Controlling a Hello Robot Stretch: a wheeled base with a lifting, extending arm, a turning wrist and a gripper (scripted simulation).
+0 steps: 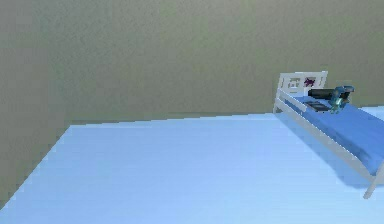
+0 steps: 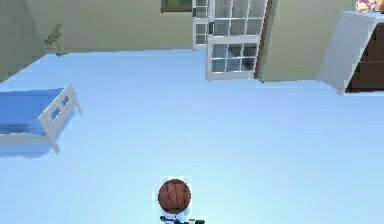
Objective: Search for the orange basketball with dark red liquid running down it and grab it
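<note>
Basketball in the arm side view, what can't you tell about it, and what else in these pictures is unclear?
Basketball, arm side view: too small to show any dark red liquid on it.
White and dark bits under it: cut by the bottom edge; whether it is held cannot be told.
Dark thing on the bed, forward view: too small to name; the bed itself is cut by the right edge.

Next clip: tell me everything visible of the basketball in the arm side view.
The basketball is round, orange-brown, with thin dark seam lines curving across it and a darker reddish lower part; liquid cannot be made out. It shows low in the arm side view, just left of middle, against the light blue floor. Pale and dark parts, seemingly the gripper, lie right beneath it; whether it touches or holds the ball cannot be told.
</note>
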